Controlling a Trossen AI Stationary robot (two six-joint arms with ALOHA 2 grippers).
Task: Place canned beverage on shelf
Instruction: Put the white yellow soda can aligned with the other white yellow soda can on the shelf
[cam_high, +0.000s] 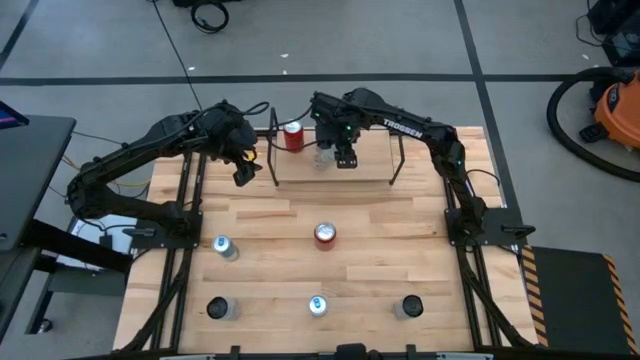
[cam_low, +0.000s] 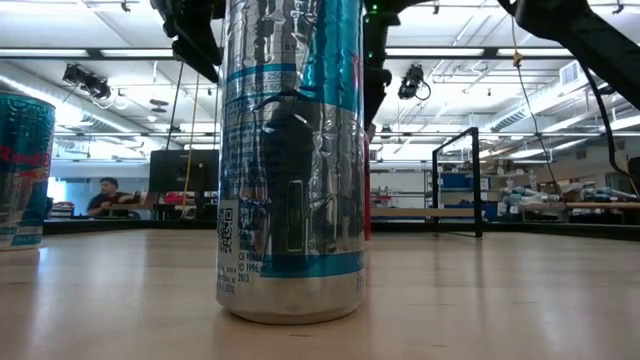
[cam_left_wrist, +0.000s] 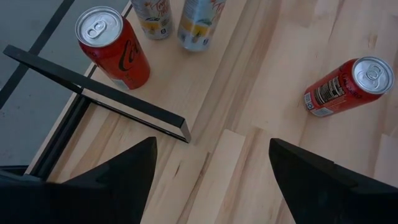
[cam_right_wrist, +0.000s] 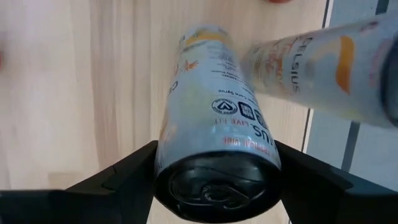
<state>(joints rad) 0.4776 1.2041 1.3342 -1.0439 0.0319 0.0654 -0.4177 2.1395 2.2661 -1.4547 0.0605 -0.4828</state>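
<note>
The shelf (cam_high: 372, 166), black rods around a light wood board, stands at the table's far middle. A red can (cam_high: 292, 135) stands on its left end, also seen in the left wrist view (cam_left_wrist: 112, 46). Beside it are two pale cans with orange print (cam_left_wrist: 152, 15) (cam_left_wrist: 199, 25). My right gripper (cam_high: 345, 155) hangs over the board, shut on one pale can (cam_right_wrist: 214, 124). The other pale can (cam_right_wrist: 323, 68) shows blurred beside it. My left gripper (cam_left_wrist: 211, 168) is open above the table, just left of the shelf's front corner, with nothing between its fingers. My right gripper pinches the pale can between its two fingers, one on each side of the wall just below the top rim (cam_right_wrist: 163, 163). The fingers come from above, pointing steeply down along the can. The can leans slightly, and its base seems to rest on the shelf board.
Loose cans stand on the near half of the table: a red one (cam_high: 325, 235) at the middle, one at the left (cam_high: 223, 247), and three along the front (cam_high: 220, 308) (cam_high: 317, 305) (cam_high: 408, 307). The front middle can (cam_low: 290, 160) fills the low view.
</note>
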